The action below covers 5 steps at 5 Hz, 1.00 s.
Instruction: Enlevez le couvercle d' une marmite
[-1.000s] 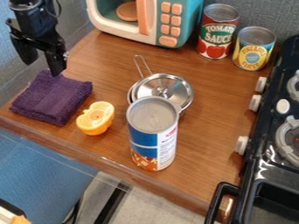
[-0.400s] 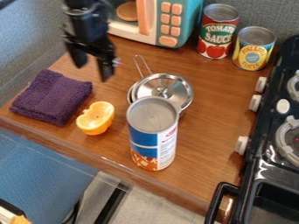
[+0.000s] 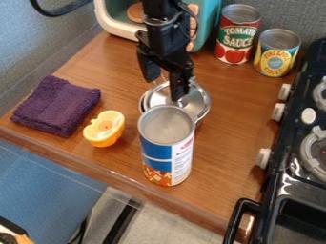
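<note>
Observe metal pot point(image 3: 143, 106) on wood counter point(image 3: 235, 119), with lid point(image 3: 197, 101) in place on top; contents covered. Note black gripper point(image 3: 164, 89) over pot, fingers spread apart; cannot tell whether touching lid. Log tall blue-and-white can point(image 3: 167, 159) in front of pot, upright, top covered; contents unknown. Find round tan piece point(image 3: 135, 13) inside toy microwave point(image 3: 208, 21); red can point(image 3: 238, 35) and yellow can point(image 3: 276, 53) upright beside each other, right of microwave. Record hollow orange cup point(image 3: 104, 129) (perhaps fruit-shaped, hard to say) near purple cloth point(image 3: 56, 106).

Hidden: lid knob and part of pot handle behind gripper, pot's near side behind tall can. Cut off: microwave at top edge, stove point(image 3: 285, 138) at right.
</note>
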### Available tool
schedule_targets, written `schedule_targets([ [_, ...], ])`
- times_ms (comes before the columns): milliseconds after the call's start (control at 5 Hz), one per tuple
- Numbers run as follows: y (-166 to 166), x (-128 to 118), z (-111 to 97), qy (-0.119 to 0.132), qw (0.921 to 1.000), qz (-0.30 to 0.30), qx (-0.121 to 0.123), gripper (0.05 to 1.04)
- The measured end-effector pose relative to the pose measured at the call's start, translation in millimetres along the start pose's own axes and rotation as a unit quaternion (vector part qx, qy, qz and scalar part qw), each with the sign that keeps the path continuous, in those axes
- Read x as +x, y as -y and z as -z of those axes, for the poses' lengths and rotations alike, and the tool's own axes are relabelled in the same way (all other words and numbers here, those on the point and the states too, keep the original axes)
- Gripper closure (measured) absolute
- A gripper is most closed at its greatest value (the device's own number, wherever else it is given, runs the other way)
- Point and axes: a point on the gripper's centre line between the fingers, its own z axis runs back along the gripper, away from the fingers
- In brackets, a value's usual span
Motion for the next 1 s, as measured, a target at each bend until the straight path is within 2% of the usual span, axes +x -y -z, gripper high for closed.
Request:
schedule_targets([
  [200, 19.1, 4.9, 13.1, -0.011, 0.9998, 0.01, -0.016, 0.084],
  [600, 18.6, 14.6, 32.7, -0.025, 0.9995, 0.006, -0.018, 0.113],
  [1000, 15.2, 16.0, 31.8, -0.019, 0.9995, -0.002, -0.024, 0.701],
])
